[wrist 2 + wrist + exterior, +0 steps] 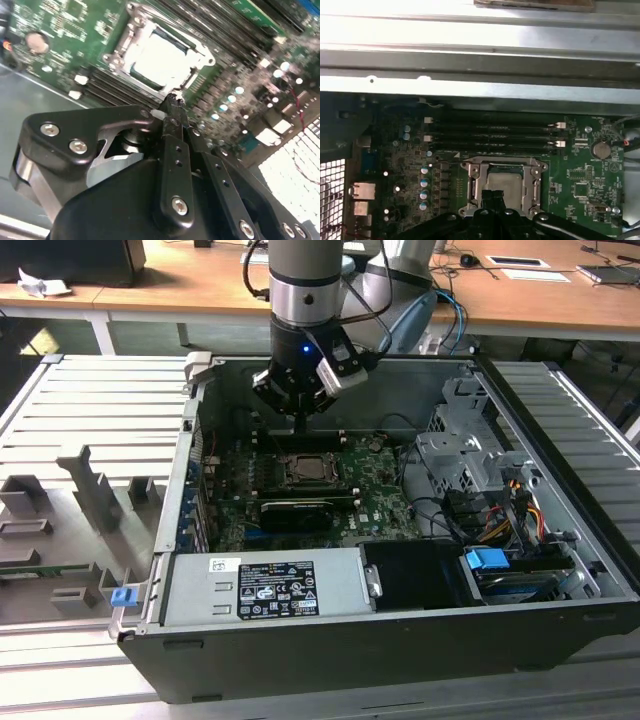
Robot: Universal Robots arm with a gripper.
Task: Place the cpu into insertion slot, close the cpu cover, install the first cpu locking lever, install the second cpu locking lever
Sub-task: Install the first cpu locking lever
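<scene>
Silver-beige metal, flat and square: the cpu lies seated in the insertion slot on the green motherboard, near the middle of the open computer case. In the second wrist view its pale face shows through the window of the cpu cover, a thin silver frame that appears folded down over the socket.

Gripper: black, fingers drawn together to a narrow tip with nothing held between them, poised just above the socket's far edge. In the exterior view it hangs over the board beside the socket.

Handling, as judged: the chip is light, rigid and smooth-faced, and fragile at its contact side; it would be taken by its edges only. The cover is thin sheet metal, stiff but springy, best pressed at its frame rather than over the window. Whether either locking lever is latched cannot be told from these views.

Adjacent items: four long black memory slots beside the socket; a round coin cell; a long black card lying across the board; a grey power supply.

Writing: a white-and-black label sits on the power supply, its print too small to read. Fine white lettering on the board is likewise illegible.
</scene>
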